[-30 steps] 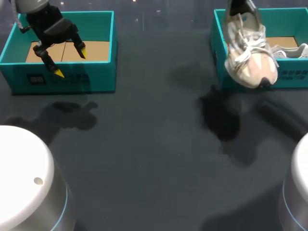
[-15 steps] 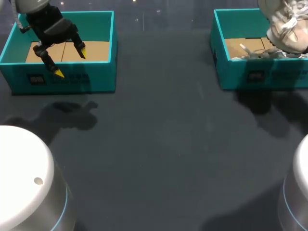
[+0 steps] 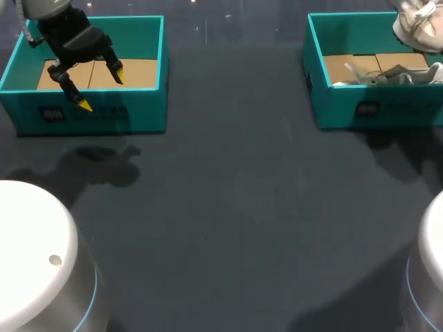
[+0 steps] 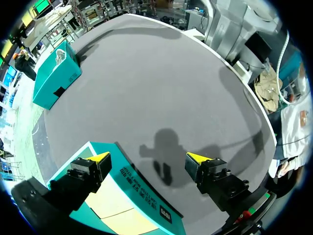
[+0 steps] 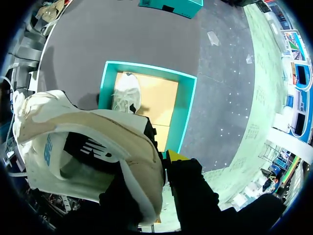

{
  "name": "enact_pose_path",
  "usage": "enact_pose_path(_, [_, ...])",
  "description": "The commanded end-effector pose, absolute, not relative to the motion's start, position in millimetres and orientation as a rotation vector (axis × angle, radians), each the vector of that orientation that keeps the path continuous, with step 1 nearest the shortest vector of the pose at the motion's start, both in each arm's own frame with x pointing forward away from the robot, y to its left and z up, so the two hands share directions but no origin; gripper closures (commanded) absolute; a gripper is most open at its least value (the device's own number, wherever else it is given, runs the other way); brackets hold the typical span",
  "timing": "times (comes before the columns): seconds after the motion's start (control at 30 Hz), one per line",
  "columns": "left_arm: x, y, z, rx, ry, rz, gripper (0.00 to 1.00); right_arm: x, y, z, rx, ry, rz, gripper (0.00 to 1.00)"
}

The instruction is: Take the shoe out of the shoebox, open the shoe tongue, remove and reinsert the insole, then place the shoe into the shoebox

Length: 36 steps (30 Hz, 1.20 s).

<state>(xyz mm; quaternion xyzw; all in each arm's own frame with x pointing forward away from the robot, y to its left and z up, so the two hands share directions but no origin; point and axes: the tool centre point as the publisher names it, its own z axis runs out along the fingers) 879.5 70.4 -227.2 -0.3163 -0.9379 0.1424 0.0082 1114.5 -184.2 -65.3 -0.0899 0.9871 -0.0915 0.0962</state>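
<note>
One cream-white shoe [image 5: 73, 127], dark lining, blue side mark.

Soft light is coming from overhead onto the dark table [image 3: 228, 207], and my left gripper [image 3: 102, 88] is casting a smudged shadow [image 3: 97, 166] just in front of the left box [image 3: 90, 114]. Small lamp reflections [image 3: 208, 24] are glinting along the table's far edge. In my right wrist view, the shoe [image 5: 83, 147] is shading its own inside, while the right box's floor [image 5: 156, 98] is glowing brightly.

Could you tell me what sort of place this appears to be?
Probably a robot test bench: a dark table bearing a left shoebox and a right shoebox, an open left claw, and a right claw holding a shoe.
</note>
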Motion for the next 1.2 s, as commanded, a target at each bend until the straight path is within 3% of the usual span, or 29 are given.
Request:
enact_pose_path(0.03, [879.6, 70.7, -226.9, -0.990, -2.930, 0.441, 0.00, 1113.5, -184.3, -63.5, -0.266, 2.925, -0.274, 1.00])
enact_pose_path(0.4, [879.6, 70.7, -226.9, -0.990, -2.930, 0.441, 0.00, 1147.6, -194.5, -58.8, -0.343, 2.909, -0.312, 1.00])
enact_pose_path(0.77, [879.6, 70.7, -226.9, -0.990, -2.930, 0.441, 0.00, 1210.2, -260.2, -78.3, -0.453, 2.886, -0.260, 1.00])
enact_pose_path(1.0, [879.6, 70.7, -226.9, -0.990, -2.930, 0.441, 0.00, 1205.1, -275.4, -89.9, -0.338, 2.857, -0.220, 1.00])
enact_pose_path(1.2, [879.6, 70.7, -226.9, -0.990, -2.930, 0.441, 0.00, 1177.2, -292.2, -112.0, 0.056, 2.898, -0.245, 1.00])
